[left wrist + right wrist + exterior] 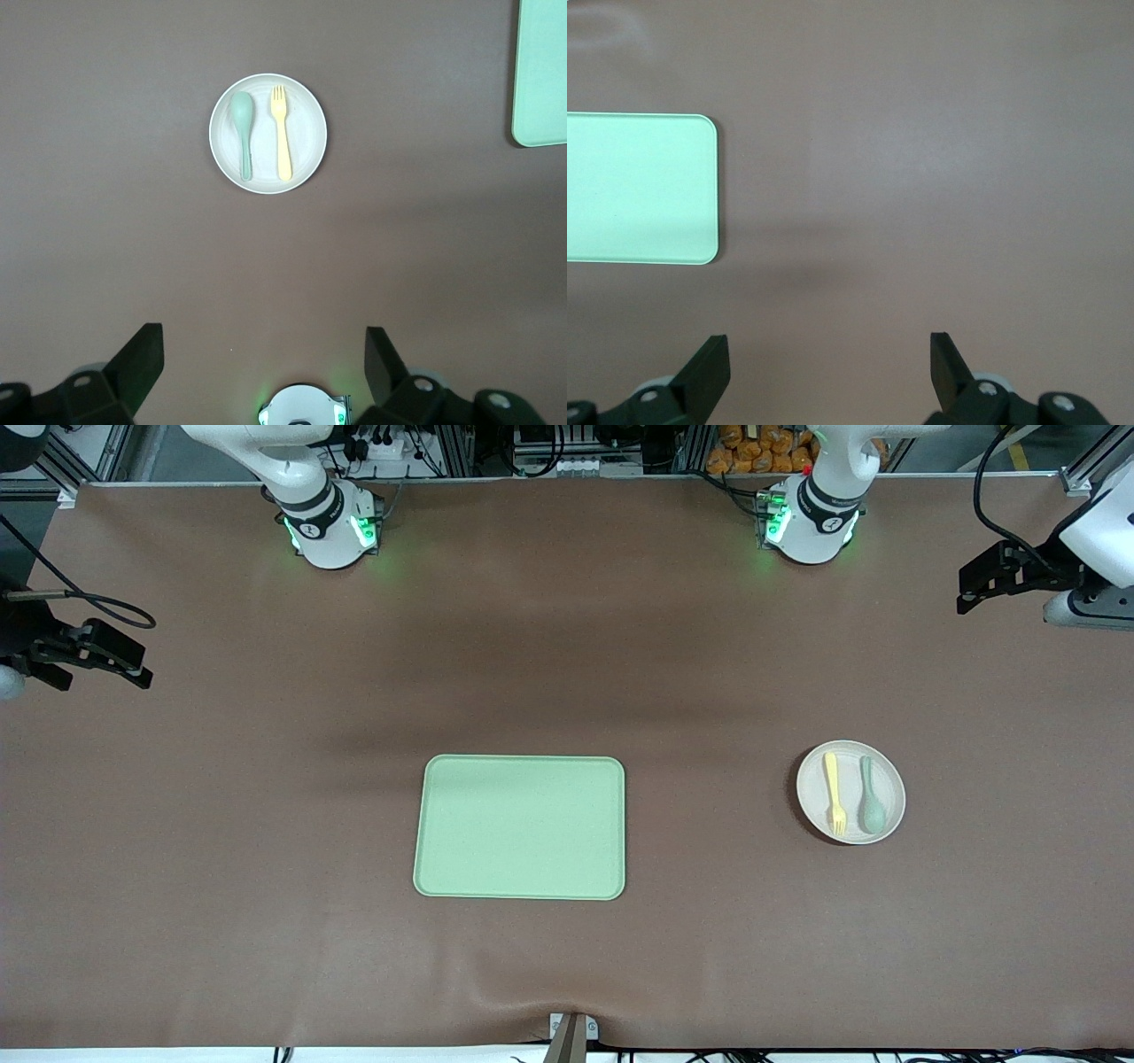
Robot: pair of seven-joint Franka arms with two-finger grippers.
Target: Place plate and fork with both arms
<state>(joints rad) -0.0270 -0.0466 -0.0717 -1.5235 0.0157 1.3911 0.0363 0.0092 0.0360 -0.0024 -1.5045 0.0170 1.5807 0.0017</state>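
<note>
1. In the front view we see the whole desk: 1 light-green tray near the middle of the camera-side edge, and 1 plate toward the left arm's end, well apart from the tray.
2. On the plate lie 1 yellow fork and 1 grey-green spoon, side by side and apart, the fork on the side toward the tray, tines pointing toward the camera-side edge.
3. The left wrist view shows the plate whole from above, with the fork, the spoon and only 1 corner of the tray; the right wrist view shows no plate, only 1 end of the tray, cut off at the frame edge.
4. We count 2 arms, both waiting. The left pincer hangs over the desk's edge at the left arm's end, its arm cut off by the frame; the left wrist view shows its fingers spread wide and holding nothing.
5. The right pincer hangs over the edge at the right arm's end, mostly out of frame; the right wrist view shows its fingers wide apart over bare desk, holding nothing.
6. Both green-lit bases stand along the desk's robot-side edge.
</note>
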